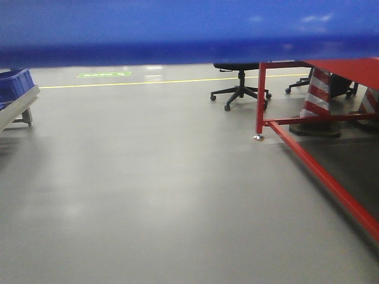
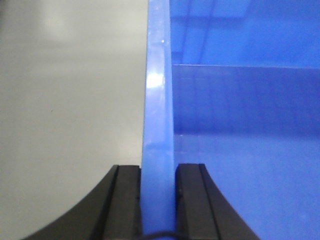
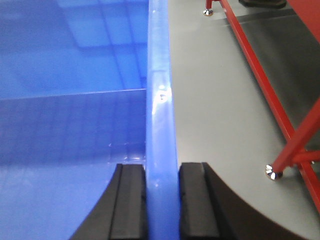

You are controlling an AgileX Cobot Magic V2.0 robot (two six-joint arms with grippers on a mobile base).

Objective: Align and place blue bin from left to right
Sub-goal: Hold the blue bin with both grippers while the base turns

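Note:
The blue bin [image 1: 189, 29] hangs close in front of the front camera and fills the top of that view as a blurred blue band. In the left wrist view my left gripper [image 2: 158, 172] is shut on the bin's left wall rim [image 2: 157, 100], one black finger on each side. The bin's inside [image 2: 240, 125] lies to the right of that rim. In the right wrist view my right gripper [image 3: 162, 170] is shut on the bin's right wall rim [image 3: 160, 100], with the inside [image 3: 70, 100] to its left. The bin is held above the grey floor.
A red metal frame table [image 1: 320, 148] stands at the right, its leg and foot [image 3: 274, 171] close to the bin's right side. Striped cones [image 1: 317, 94] and a black office chair [image 1: 240, 89] sit behind it. A smaller blue bin [image 1: 15, 83] rests on a rack at far left.

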